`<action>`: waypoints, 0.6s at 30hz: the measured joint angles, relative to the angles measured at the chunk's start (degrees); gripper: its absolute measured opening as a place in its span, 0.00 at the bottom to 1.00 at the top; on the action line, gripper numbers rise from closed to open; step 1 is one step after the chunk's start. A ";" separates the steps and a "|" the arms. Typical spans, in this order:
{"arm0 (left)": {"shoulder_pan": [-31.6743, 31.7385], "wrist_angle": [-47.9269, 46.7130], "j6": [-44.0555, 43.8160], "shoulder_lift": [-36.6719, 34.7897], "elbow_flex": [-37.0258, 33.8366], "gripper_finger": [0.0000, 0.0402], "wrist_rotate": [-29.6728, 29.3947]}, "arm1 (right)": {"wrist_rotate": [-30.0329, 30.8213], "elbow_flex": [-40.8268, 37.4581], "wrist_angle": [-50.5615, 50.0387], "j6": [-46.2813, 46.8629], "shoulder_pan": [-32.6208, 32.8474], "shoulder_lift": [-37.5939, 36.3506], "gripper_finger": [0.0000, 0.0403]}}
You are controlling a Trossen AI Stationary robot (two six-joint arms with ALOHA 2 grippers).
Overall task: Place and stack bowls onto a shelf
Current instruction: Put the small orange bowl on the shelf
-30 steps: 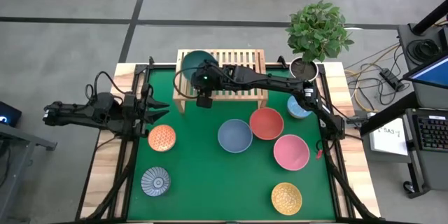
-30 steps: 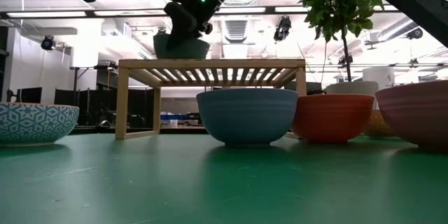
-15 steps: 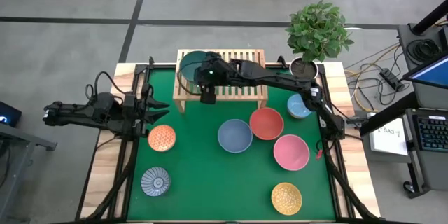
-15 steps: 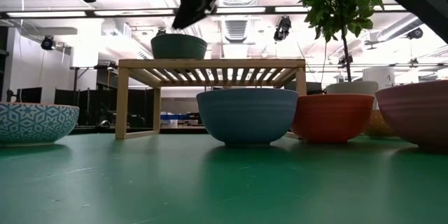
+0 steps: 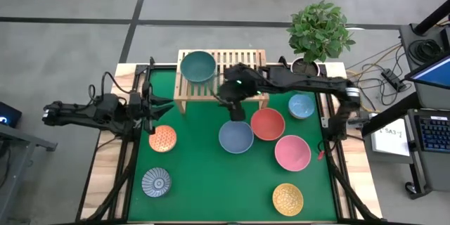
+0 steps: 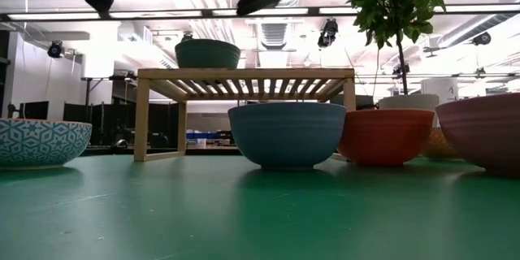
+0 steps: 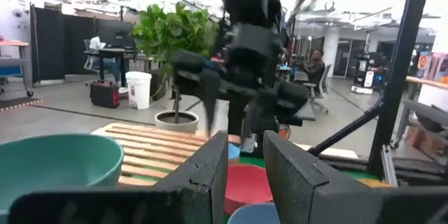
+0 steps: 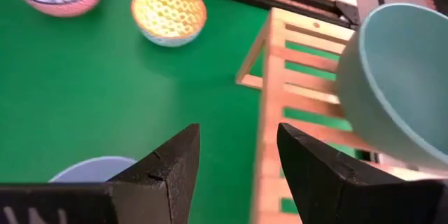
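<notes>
The green bowl (image 5: 198, 66) stands by its base on the slatted top of the shelf (image 5: 242, 77), at its left end; the low view shows the green bowl (image 6: 207, 53) upright there. My right gripper (image 5: 234, 110) hangs open above the shelf's front edge, to the right of the bowl, with nothing between its fingers (image 8: 178, 164). On the green mat lie the blue-grey bowl (image 5: 235, 136), red bowl (image 5: 268, 124), pink bowl (image 5: 292, 152), light blue bowl (image 5: 301, 105), yellow bowl (image 5: 287, 199), orange bowl (image 5: 162, 139) and dark patterned bowl (image 5: 156, 182). My left gripper (image 5: 159, 108) waits open at the table's left edge.
A potted plant (image 5: 320, 31) stands at the table's far right corner, behind the light blue bowl. The shelf's middle and right slats (image 5: 246, 62) are bare. Open mat lies between the orange bowl and the blue-grey bowl and along the near edge.
My right gripper has let go of the green bowl, risen off it, and drawn back toward the table's right and near side, past the shelf's front edge. The green bowl stays upright on the shelf's left end.
</notes>
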 joint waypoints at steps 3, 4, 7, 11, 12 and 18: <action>0.00 -0.02 -2.16 0.70 0.91 0.19 0.00 | -0.05 -9.46 6.28 1.97 1.69 -6.45 0.45; 0.00 -0.03 -3.18 1.12 1.00 0.19 0.00 | -0.03 -12.33 8.28 2.77 2.36 -8.60 0.45; 0.00 -0.66 -6.65 3.00 1.30 0.19 0.00 | 1.43 -20.46 14.12 4.37 4.66 -14.67 0.45; 0.00 -4.45 -13.43 6.52 4.10 0.19 0.00 | 4.70 -29.69 19.40 5.16 8.12 -20.93 0.45; 0.00 -6.53 -15.29 7.79 5.40 0.19 0.00 | 5.68 -31.70 20.49 5.15 8.91 -22.31 0.45; 0.00 -22.49 -23.83 16.48 13.52 0.19 -0.01 | 7.56 -42.43 27.71 4.17 10.82 -30.08 0.45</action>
